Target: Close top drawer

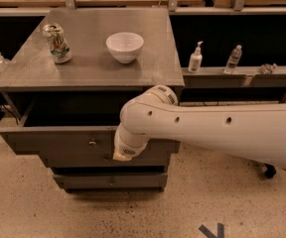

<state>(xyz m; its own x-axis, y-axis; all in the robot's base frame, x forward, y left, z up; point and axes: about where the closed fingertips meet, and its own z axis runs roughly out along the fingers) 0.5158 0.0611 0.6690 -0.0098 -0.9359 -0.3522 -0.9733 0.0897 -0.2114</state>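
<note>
The top drawer [58, 142] is pulled out from the grey cabinet; its flat grey front carries a small round metallic knob [92, 143]. My white arm reaches in from the right across the drawer's front. My gripper [123, 153] sits at the arm's end against the drawer front, just right of the knob; the wrist hides its fingers. Two lower grey drawer fronts [110, 181] sit below, pushed in further.
On the cabinet top [83, 68] stand a drink can [56, 43] at the left and a white bowl [125, 46] in the middle. A shelf at the right holds a pump bottle [195, 58] and a water bottle [234, 59]. Speckled floor lies in front.
</note>
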